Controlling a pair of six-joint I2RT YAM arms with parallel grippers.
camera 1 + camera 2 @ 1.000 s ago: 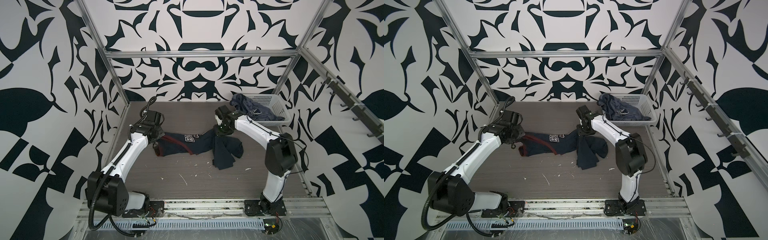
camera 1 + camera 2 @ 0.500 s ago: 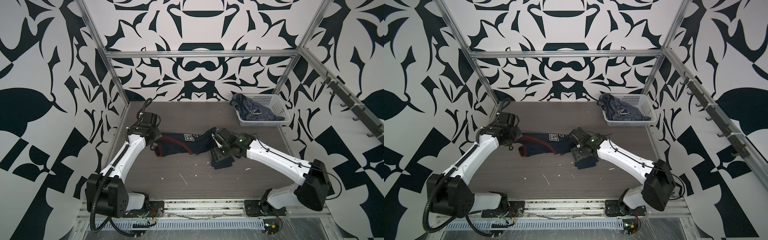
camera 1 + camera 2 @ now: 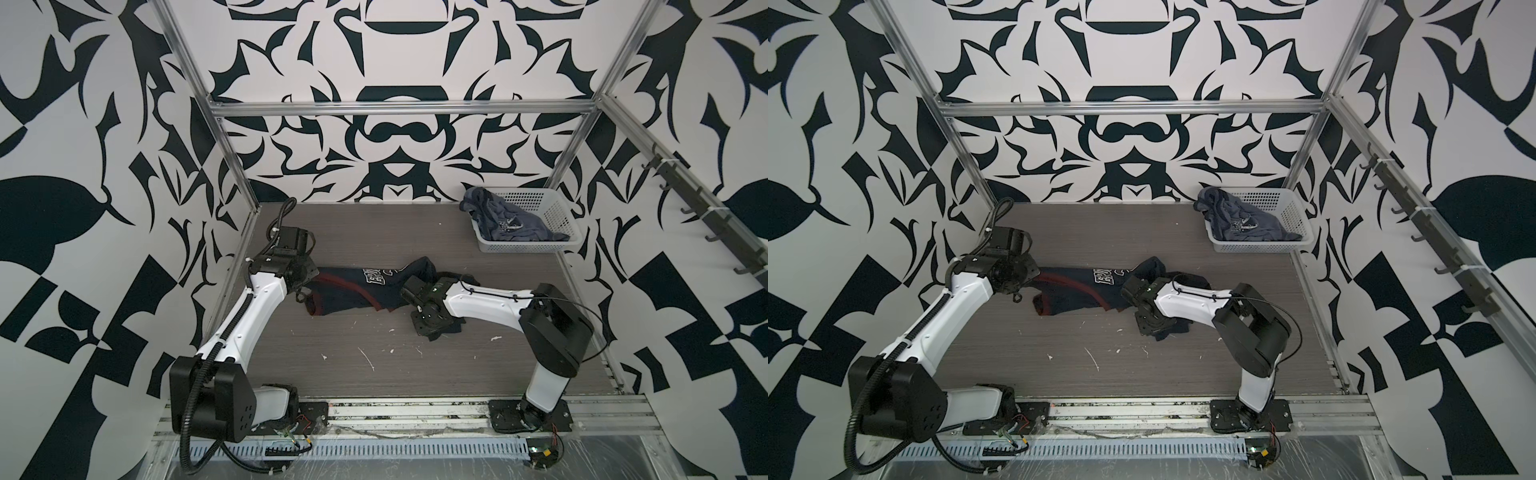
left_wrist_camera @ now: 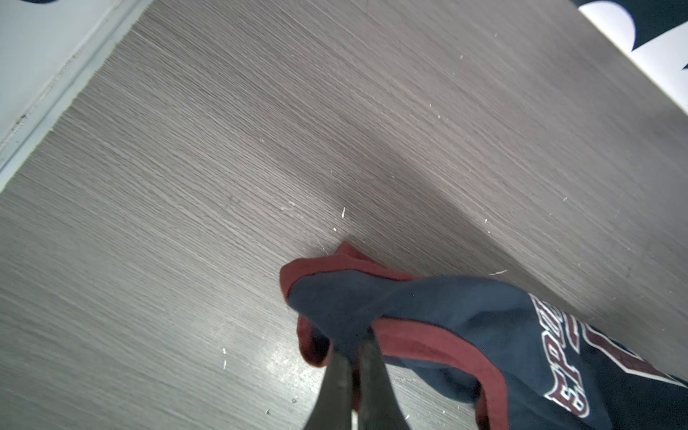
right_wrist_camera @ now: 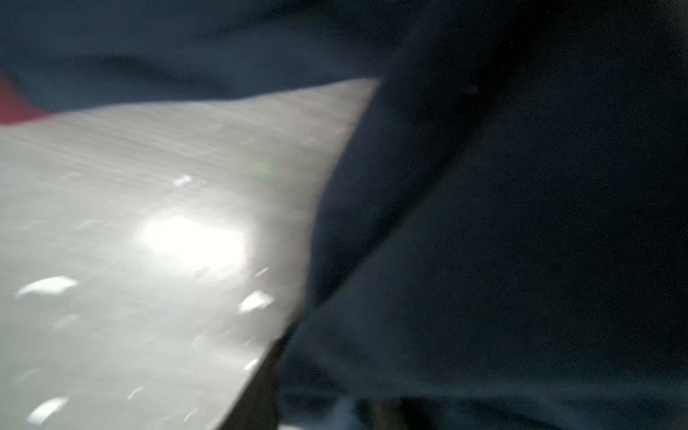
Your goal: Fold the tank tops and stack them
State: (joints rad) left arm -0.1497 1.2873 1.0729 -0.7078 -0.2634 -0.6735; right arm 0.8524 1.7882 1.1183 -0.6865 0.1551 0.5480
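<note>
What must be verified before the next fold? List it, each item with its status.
1. Left gripper shut on the navy tank top at its red-trimmed edge: ok.
2. Right gripper gripping that top's other end: cannot tell; its wrist view is blurred.
3. Navy top spread flat: not ok; bunched near the right gripper.
4. Slate-blue tank top out of the white basket: not ok; crumpled inside it.
5. Bare table in front for folding: ok.
</note>
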